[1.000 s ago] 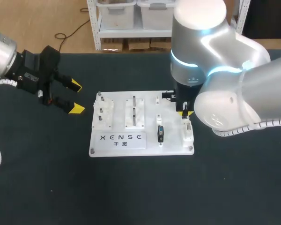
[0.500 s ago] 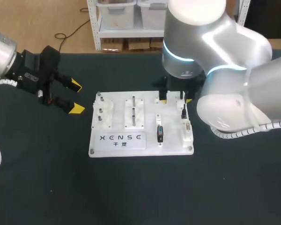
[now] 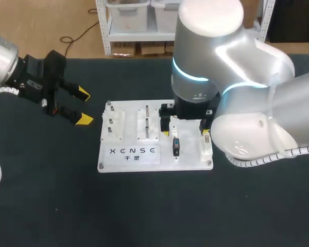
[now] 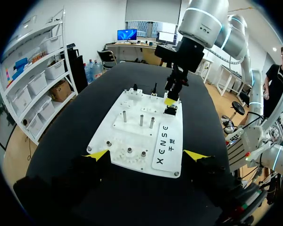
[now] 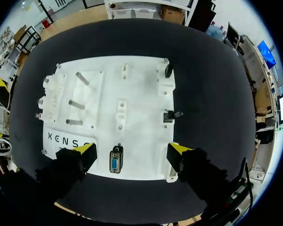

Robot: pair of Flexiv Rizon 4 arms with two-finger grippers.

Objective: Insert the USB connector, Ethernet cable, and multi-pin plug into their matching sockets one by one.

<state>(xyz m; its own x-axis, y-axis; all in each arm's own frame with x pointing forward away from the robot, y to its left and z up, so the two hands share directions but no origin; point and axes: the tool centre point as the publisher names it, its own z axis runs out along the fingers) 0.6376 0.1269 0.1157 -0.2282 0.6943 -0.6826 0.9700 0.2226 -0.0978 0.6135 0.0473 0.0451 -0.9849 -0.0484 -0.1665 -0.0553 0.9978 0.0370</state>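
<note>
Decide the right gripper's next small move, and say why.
Probably lower the right gripper straight down with its fingers open. It hangs empty above the white board, and the blue multi-pin connector lies between its yellow tips, nearer one finger, so a slight centring shift may help first. The left gripper is open, off the board.

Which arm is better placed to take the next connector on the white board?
Right, probably. The right gripper hangs open directly over the white board, with the blue multi-pin connector just below it. The left gripper, open and empty, sits off the board, beside it.
</note>
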